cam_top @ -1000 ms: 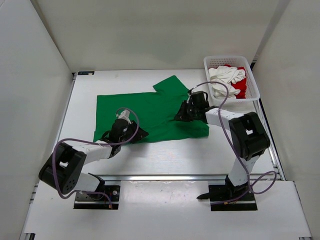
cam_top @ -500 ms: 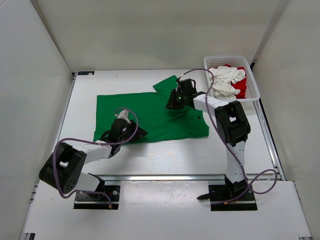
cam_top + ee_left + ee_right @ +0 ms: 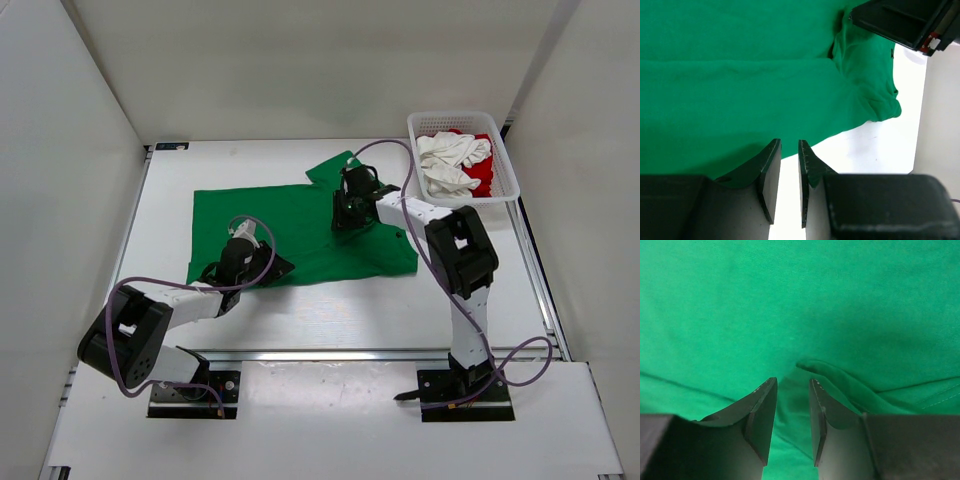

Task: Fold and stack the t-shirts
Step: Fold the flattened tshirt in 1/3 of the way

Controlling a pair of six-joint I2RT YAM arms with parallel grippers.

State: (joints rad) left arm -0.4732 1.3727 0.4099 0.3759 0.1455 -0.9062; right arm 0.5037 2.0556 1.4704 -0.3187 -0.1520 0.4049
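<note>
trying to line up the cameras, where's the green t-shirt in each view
top external: green t-shirt spread across the middle.
left wrist: fills the upper left, hem by the left gripper.
right wrist: fills the whole picture behind the right gripper.
shared landmark: the right arm, probably the black block at top right in the left wrist view.

Three t-shirts: one green t-shirt (image 3: 300, 225), one white t-shirt (image 3: 446, 158), one red t-shirt (image 3: 484, 181) (these two share one basket (image 3: 470, 200)).

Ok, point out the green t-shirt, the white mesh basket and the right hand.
green t-shirt (image 3: 270, 215), top external view, flat middle of its body.
white mesh basket (image 3: 480, 198), top external view, its near rim.
right hand (image 3: 791, 382), right wrist view, midway between its fingertips.
</note>
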